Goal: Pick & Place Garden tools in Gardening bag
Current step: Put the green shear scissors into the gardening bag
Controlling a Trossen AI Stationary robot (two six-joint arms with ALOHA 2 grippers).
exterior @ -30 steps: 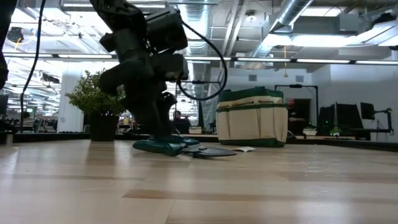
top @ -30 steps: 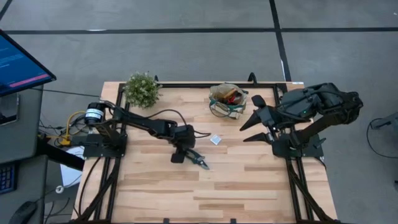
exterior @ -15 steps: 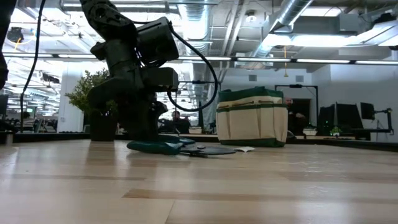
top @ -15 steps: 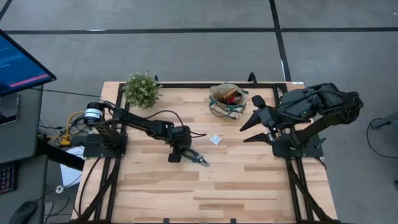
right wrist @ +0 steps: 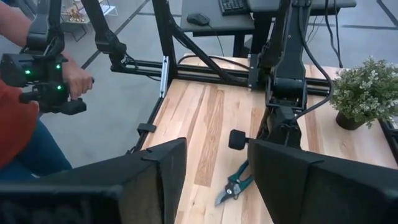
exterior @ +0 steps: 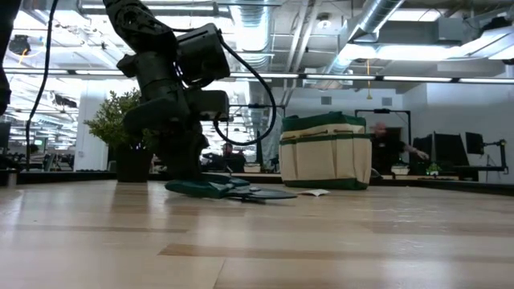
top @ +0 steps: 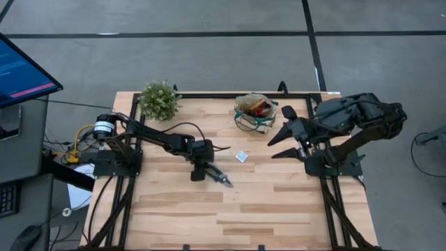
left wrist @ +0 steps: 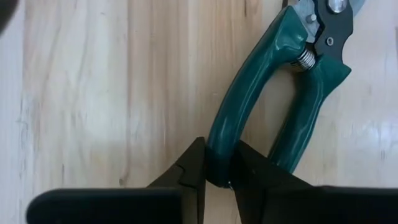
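Note:
The pruning shears (top: 221,177) with dark green handles lie flat on the table near its middle; they also show in the low view (exterior: 241,191). My left gripper (top: 200,172) stands low over their handle end and is shut on one handle. The tan gardening bag (top: 254,112) with green trim stands at the table's far side, with a red item and other tools inside. My right gripper (top: 280,143) hangs open and empty to the right of the bag, above the table. My left gripper pinches one green handle of the shears (left wrist: 219,149) between its two fingers, near the handle's free end. The fingers come from above, pointing down, and lie across the handle. The other handle (left wrist: 298,134) is free, and the shears lie flat on the table.
A potted green plant (top: 159,100) stands at the far left corner. A small white packet (top: 242,156) lies between the shears and the bag. A person holding a controller (right wrist: 37,81) stands beyond the table's near side. Bare wood lies along the near half (top: 244,216).
My left gripper has come down to the table at the shears' handle end and moved slightly toward the table's left. The shears have stayed flat on the table, shifting a little with it.

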